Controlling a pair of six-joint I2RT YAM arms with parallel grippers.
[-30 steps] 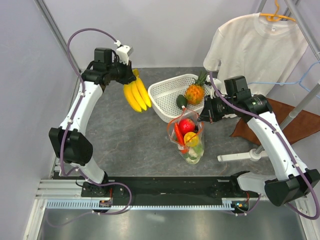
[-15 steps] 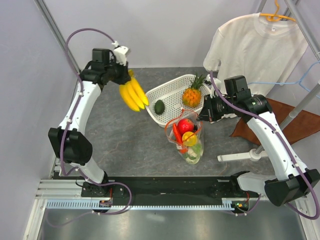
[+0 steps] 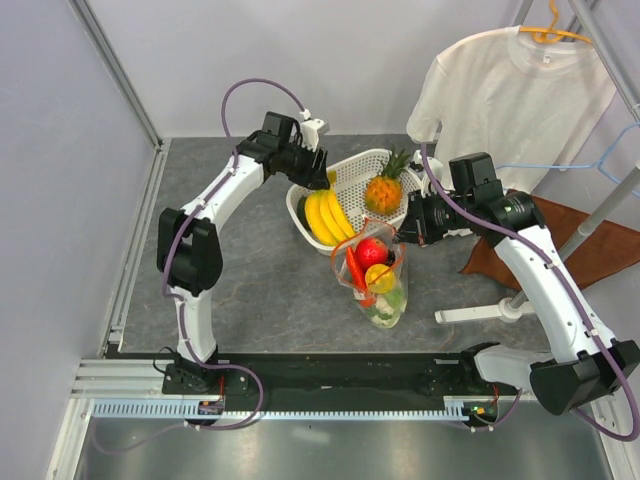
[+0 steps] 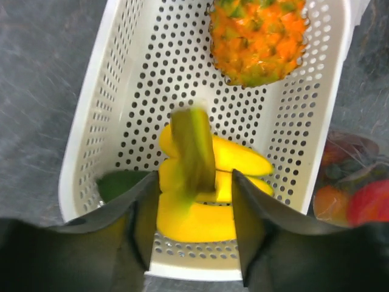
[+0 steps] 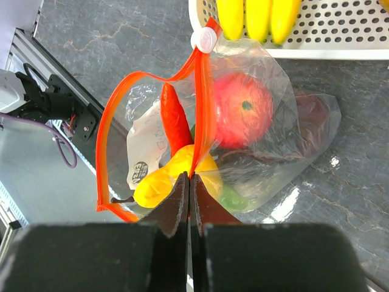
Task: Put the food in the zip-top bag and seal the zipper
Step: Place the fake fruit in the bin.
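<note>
Grey tabletop (image 3: 260,280): right jaws pinch zipper (image 5: 200,115); left jaws release bananas (image 4: 213,188) in basket (image 4: 103,103).

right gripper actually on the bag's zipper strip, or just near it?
Touching. The right wrist view shows the right gripper shut on the zipper, the orange strip running straight into the closed fingertips with no gap.

The banana stem (image 4: 192,149) is blurred. A dark green fruit (image 4: 118,184) at seven o'clock in the basket (image 4: 91,128) sits half hidden behind the left gripper (image 4: 193,210). The frame cuts the bananas (image 5: 255,15) at twelve o'clock. Dark food behind the red fruit (image 5: 240,109) is unclear.
</note>
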